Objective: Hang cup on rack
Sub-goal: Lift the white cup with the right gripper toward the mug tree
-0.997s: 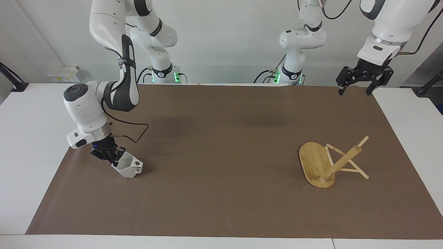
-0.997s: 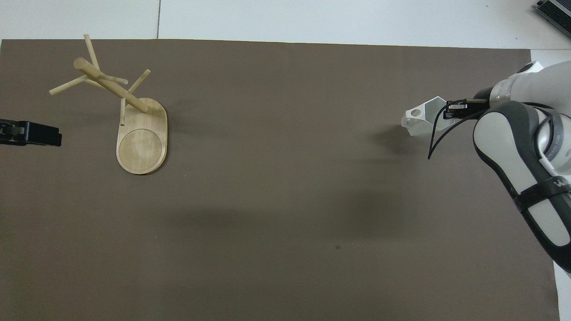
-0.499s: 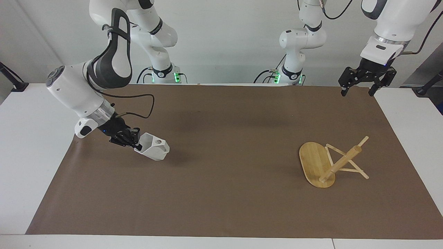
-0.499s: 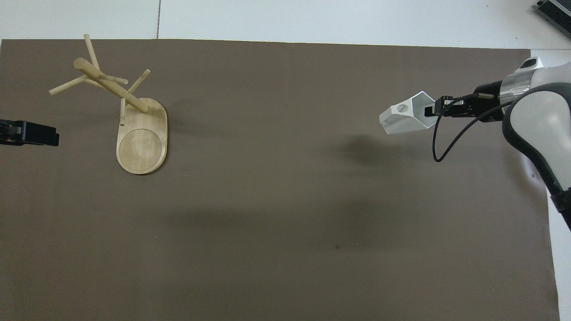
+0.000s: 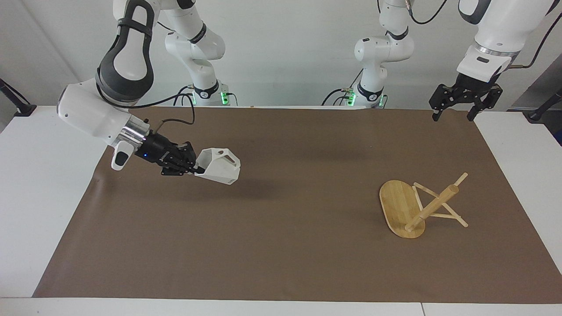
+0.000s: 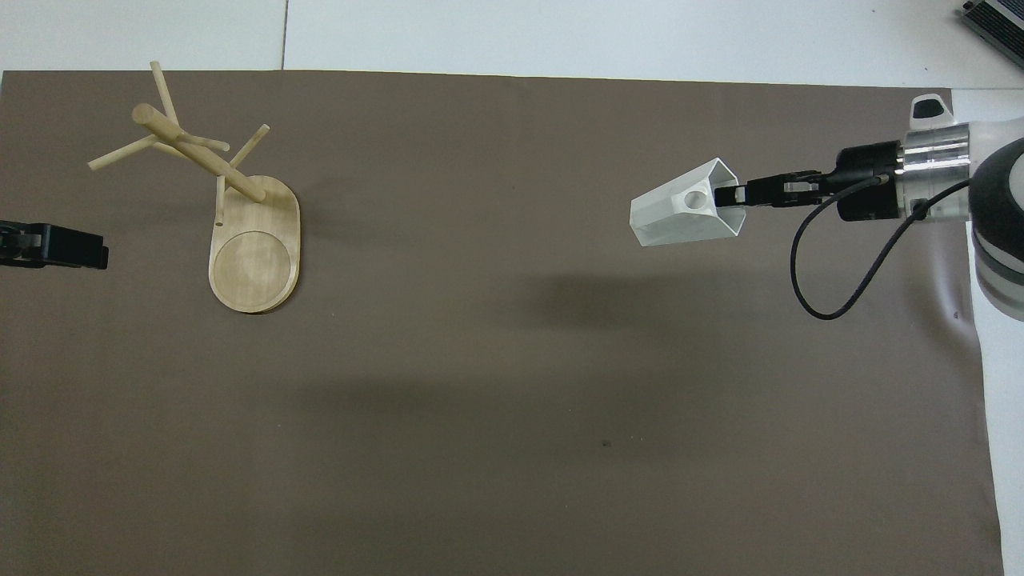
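Note:
The white faceted cup [image 5: 218, 171] [image 6: 684, 214] hangs on its side in the air over the mat, toward the right arm's end of the table. Its handle with the round hole faces up and its base points toward the rack. My right gripper [image 5: 196, 168] [image 6: 734, 198] is shut on the cup's rim. The bamboo rack [image 5: 432, 205] [image 6: 200, 156] stands on its oval base [image 5: 397, 206] [image 6: 254, 256] toward the left arm's end, with nothing on its pegs. My left gripper [image 5: 452, 117] [image 6: 96, 250] waits open in the air over the mat's corner by that arm's base.
A brown mat [image 5: 281, 245] [image 6: 480, 416] covers most of the white table [image 5: 26, 210]. The wide stretch of mat between the cup and the rack holds only shadows. A black cable [image 6: 808, 264] loops from the right wrist.
The right arm has lifted the cup off the mat and carried it toward the rack's end, turning it onto its side. The left gripper has barely moved.

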Tool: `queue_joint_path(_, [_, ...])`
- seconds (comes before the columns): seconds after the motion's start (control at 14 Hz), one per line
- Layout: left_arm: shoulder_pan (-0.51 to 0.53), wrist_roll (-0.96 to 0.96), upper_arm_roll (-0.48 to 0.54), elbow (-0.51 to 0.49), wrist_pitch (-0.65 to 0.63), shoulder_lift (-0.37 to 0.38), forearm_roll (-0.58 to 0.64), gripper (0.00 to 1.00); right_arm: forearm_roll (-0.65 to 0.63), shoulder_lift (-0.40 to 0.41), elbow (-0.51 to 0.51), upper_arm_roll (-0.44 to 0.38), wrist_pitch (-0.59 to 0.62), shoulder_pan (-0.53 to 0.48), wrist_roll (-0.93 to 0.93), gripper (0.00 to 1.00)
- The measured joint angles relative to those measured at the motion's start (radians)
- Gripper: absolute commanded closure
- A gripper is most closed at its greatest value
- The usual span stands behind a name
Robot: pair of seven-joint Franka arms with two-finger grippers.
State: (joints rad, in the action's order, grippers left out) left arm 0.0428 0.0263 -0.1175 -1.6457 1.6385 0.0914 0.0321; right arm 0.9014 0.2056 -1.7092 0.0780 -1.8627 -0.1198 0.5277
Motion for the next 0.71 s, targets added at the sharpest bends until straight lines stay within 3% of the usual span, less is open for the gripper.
queue_joint_path(0.36, [-0.014,0.158,-0.008,-0.035,0.068,0.007,-0.022,0.0,0.035,-0.029,0.001,0.026,-0.017,0.077,0.0,1.0])
queue_joint_path(0.71, [-0.017,0.425,-0.009,-0.094,0.165,0.016,-0.125,0.0,0.13,-0.02,-0.002,0.029,-0.288,0.248,-0.076,1.0])
